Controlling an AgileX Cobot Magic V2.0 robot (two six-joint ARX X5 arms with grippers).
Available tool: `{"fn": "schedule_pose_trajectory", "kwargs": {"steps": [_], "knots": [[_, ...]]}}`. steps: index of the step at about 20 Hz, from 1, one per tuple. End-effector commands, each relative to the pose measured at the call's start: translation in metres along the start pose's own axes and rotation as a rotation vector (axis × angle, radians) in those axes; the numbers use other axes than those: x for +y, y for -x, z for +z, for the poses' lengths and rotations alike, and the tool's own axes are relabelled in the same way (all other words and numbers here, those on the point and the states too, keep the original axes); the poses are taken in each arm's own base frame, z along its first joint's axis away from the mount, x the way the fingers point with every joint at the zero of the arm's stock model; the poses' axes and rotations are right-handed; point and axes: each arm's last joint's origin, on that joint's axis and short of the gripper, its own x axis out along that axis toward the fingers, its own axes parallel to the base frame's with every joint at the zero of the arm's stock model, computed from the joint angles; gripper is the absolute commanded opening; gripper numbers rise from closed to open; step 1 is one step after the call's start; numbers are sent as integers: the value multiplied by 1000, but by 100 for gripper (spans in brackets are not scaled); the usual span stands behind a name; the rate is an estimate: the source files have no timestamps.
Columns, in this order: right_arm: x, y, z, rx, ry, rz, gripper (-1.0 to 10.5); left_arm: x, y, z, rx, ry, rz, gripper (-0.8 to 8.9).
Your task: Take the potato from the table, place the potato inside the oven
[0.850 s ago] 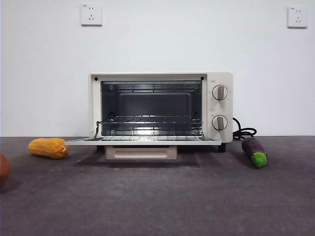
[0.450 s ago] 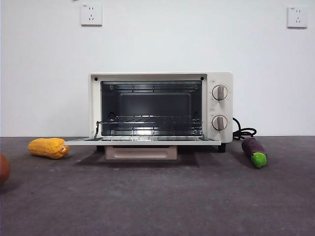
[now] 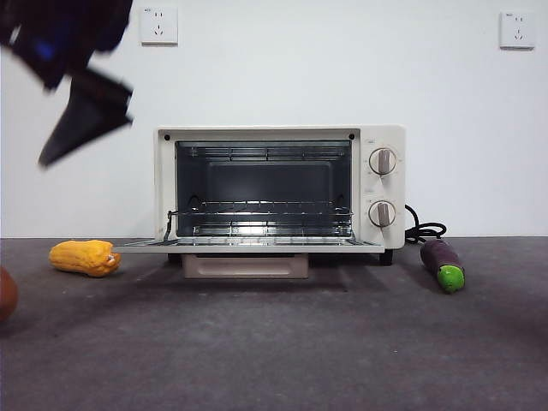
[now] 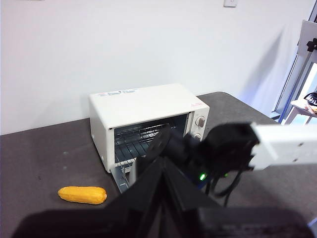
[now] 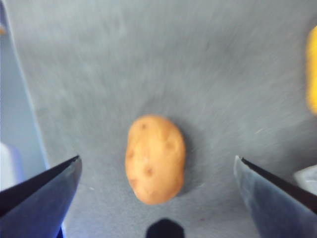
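Above the potato [image 5: 155, 158] on the worktop [image 5: 208, 74], the right gripper [image 5: 156, 186] hangs with jaws spread wide; the left gripper's [image 4: 161, 173] jaws are closed, empty.

Right claw [image 3: 81, 120] newly in at top corner of front view, above potato [image 5: 155, 158].

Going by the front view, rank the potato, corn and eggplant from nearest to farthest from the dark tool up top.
1. Potato, at the left edge, below the right tool.
2. Corn, left of the oven.
3. Eggplant, far right side.
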Motion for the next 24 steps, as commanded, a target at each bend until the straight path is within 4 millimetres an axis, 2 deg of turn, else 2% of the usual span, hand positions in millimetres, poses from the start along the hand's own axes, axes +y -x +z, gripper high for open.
{"fn": "schedule_pose_trajectory", "kwargs": {"steps": [1, 7, 12, 16, 22, 24], "knots": [[4, -27, -8, 31, 12, 36, 537, 1, 1, -1, -5, -2, 0, -6], [9, -61, -17, 51, 23, 46, 545, 0, -2, -2, 6, 10, 2, -6], [9, -83, -29, 96, 18, 65, 545, -4, -21, -12, 83, -10, 15, -6], [11, -89, -30, 91, 20, 83, 536, -7, -35, -20, 142, -25, 25, -6], [12, -96, -36, 120, 15, 85, 526, -7, -35, -20, 142, -8, 26, -6], [12, -98, -39, 151, 8, 73, 442, -7, -35, -20, 142, -8, 24, -6]]}}
